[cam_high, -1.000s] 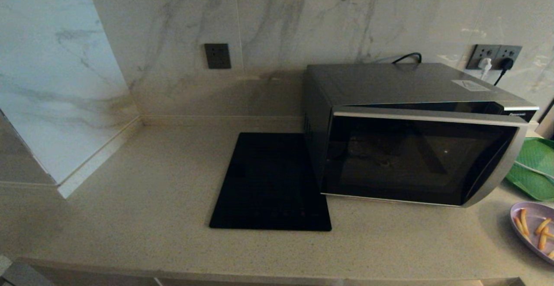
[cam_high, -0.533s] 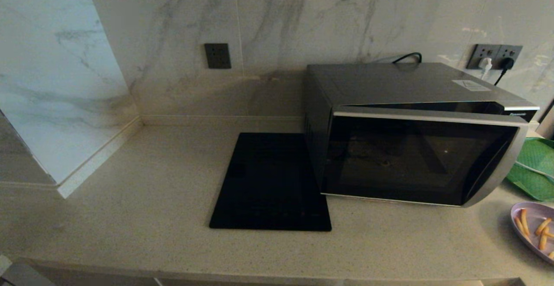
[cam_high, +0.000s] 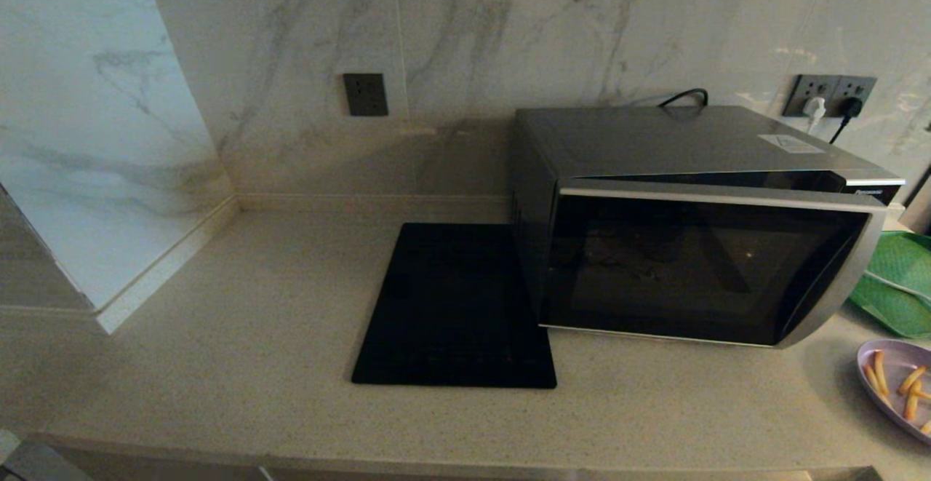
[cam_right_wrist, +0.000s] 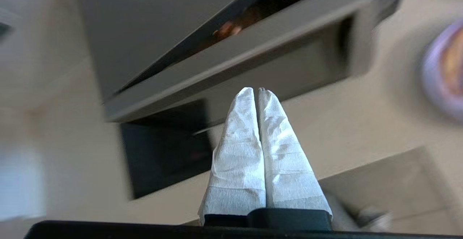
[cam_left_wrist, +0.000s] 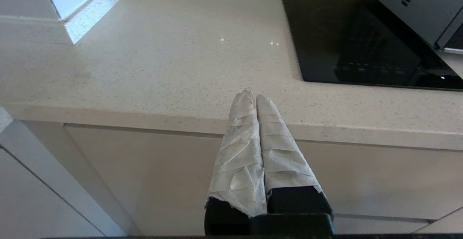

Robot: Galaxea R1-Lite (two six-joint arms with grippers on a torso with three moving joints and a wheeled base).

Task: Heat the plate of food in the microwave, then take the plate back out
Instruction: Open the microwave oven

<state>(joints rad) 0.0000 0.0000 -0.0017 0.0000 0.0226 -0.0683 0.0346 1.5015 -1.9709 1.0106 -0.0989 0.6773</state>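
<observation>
The silver-grey microwave [cam_high: 698,248] stands on the counter at the right, its dark glass door slightly ajar along the top right. The pale lilac plate of fries [cam_high: 900,386] rests on the counter at the far right, cut off by the picture's edge. Neither arm shows in the head view. My left gripper [cam_left_wrist: 253,96] is shut and empty, hanging before the counter's front edge, left of the cooktop. My right gripper [cam_right_wrist: 256,90] is shut and empty, held in front of the microwave [cam_right_wrist: 224,47], with the plate [cam_right_wrist: 443,69] blurred off to one side.
A flat black glass cooktop [cam_high: 454,306] lies left of the microwave. A green tray [cam_high: 898,284] sits behind the plate at the far right. Wall sockets with plugs [cam_high: 829,99] and a marble backsplash stand behind. The counter's left side ends at a wall corner.
Nothing has moved in the head view: microwave, plate and cooktop hold their places.
</observation>
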